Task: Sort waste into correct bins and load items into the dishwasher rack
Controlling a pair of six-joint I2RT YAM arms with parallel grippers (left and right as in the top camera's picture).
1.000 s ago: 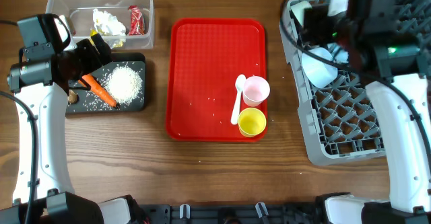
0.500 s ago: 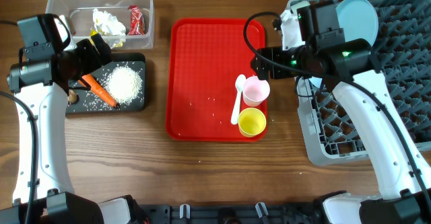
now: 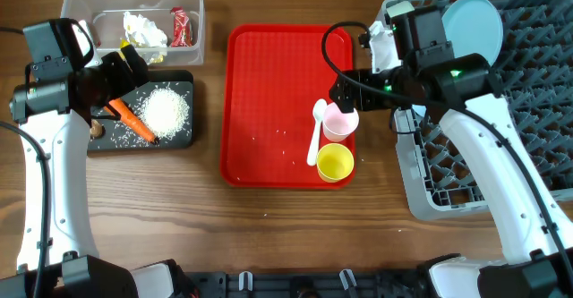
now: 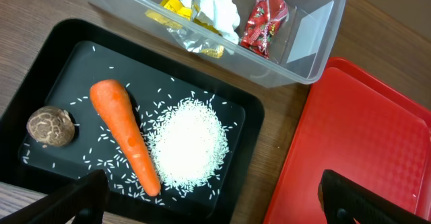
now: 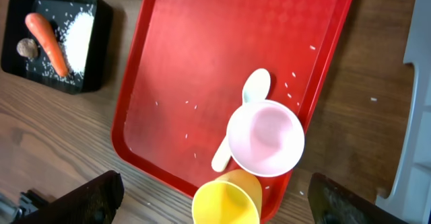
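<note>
From overhead, the left gripper (image 3: 125, 65) hangs over the black tray (image 3: 183, 139), beside the clear tub (image 3: 94, 25). The right gripper (image 3: 345, 90) hovers at the pink cup (image 3: 341, 121) on the red tray (image 3: 269, 92), with the yellow cup (image 3: 335, 162) and white spoon (image 3: 314, 144) alongside. A blue plate (image 3: 474, 25) stands in the grey rack (image 3: 466, 173).

The left wrist view shows its gripper wide open and empty above the carrot (image 4: 126, 135), rice (image 4: 188, 143) and brown lump (image 4: 50, 126). Tissue (image 4: 214, 1) and a red wrapper (image 4: 267, 19) lie in the tub.

The right wrist view shows open, empty jaws above the cups.
</note>
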